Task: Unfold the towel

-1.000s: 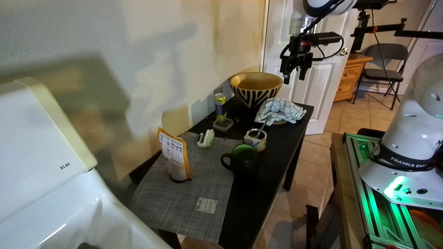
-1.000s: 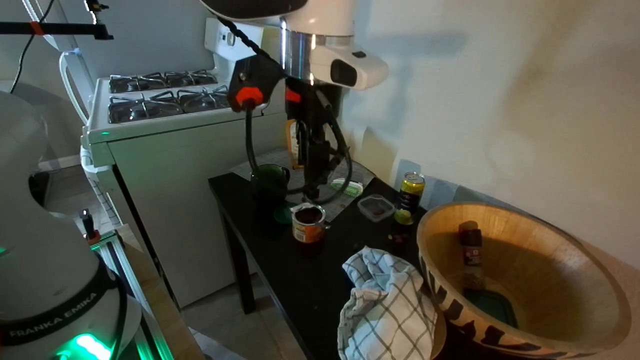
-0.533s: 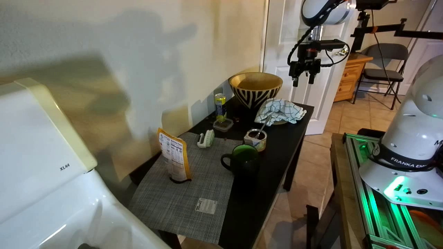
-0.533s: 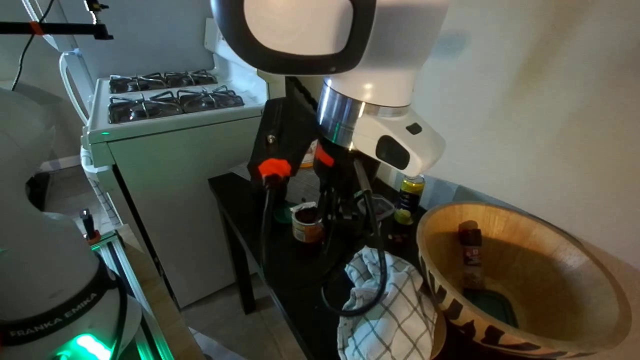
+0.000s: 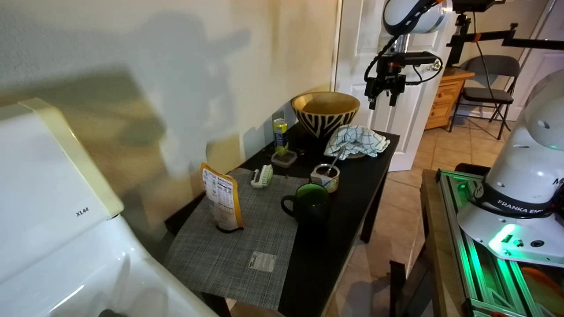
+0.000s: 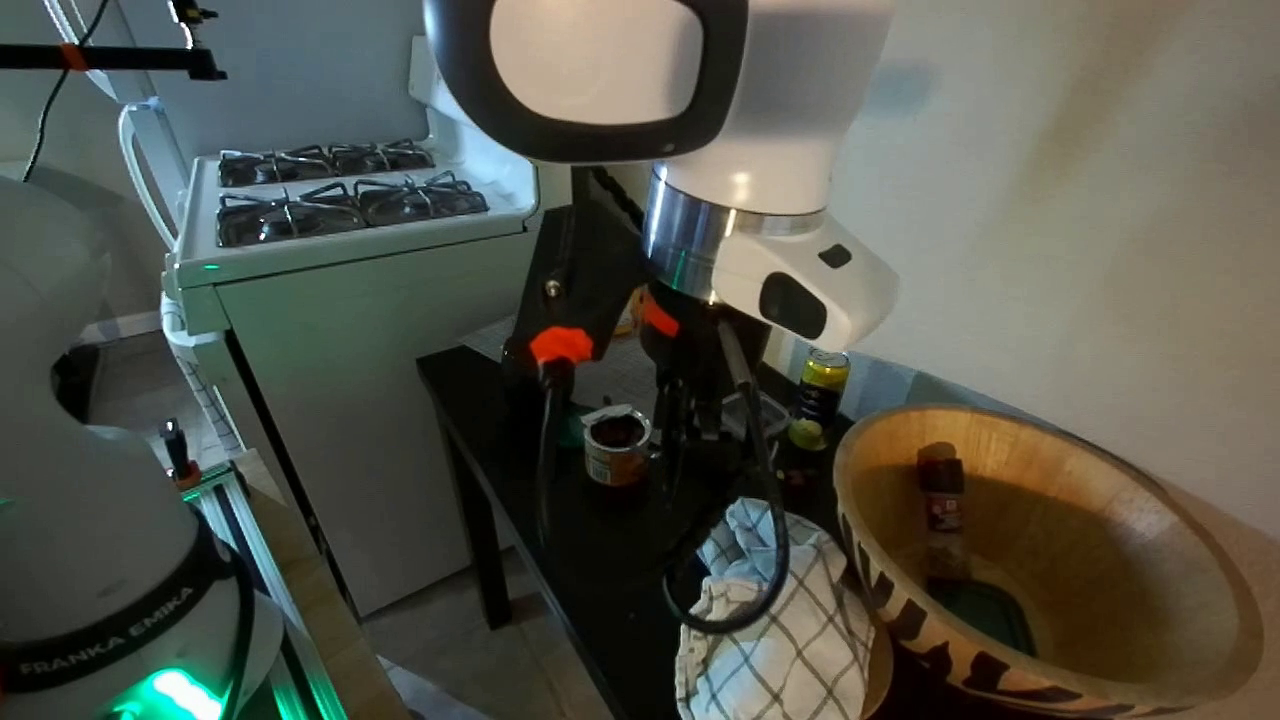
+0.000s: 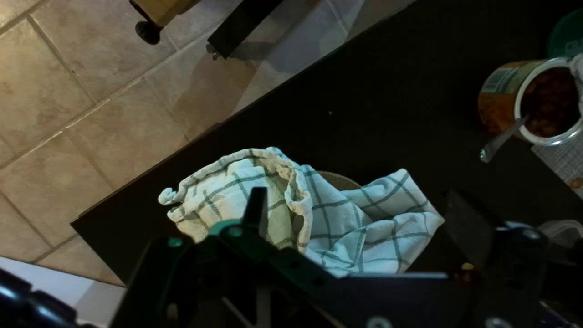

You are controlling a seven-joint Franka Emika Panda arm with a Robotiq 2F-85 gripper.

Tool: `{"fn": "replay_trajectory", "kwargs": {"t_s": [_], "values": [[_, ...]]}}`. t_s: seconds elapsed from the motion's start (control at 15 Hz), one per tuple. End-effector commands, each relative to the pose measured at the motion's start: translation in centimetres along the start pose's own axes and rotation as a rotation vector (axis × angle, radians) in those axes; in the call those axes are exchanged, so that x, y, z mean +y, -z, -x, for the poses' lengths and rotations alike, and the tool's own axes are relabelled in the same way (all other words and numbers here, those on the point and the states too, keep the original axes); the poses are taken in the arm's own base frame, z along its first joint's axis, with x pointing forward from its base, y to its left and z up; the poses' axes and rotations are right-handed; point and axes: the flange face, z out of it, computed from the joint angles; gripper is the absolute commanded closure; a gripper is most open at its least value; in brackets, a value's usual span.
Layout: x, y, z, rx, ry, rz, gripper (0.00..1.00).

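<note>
Seen in an ext. view, the tool (image 5: 382,104) hangs higher than the towel (image 5: 359,141), w/ open air btwn them. The bowl (image 5: 327,121) stands on the far left, just beside the towel, so its wall blocks passing there. On the near side, the tin (image 5: 329,179) is an obstacle, w/ a spoon (image 5: 335,161) sticking up; the mug (image 5: 313,211) stands nearer. In wrist view, a strip of worktop (image 7: 387,114) runs btwn towel and tin: here a hand could pass low. In an ext. view, a cable loop (image 6: 725,628) hangs in front of the towel; contact can't be judged. On the right, btwn worktop and robot's stand (image 5: 434,211), a gap goes down to the floor (image 5: 402,200).
</note>
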Motion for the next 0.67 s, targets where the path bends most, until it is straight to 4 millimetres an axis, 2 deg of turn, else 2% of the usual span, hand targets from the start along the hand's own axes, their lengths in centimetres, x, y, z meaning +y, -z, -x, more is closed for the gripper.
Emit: {"fn": "replay_trajectory", "kwargs": {"t_s": [0.0,0.13,0.6], "values": [[1.5,-2.1,-1.3,0.087,-0.054,-0.017,0.00],[1.7,-3.2,-2.7,0.166,-0.051,-0.006,0.00],[-0.1,-8.2,-7.0,0.197,-0.034,0.045,0.00]]}}
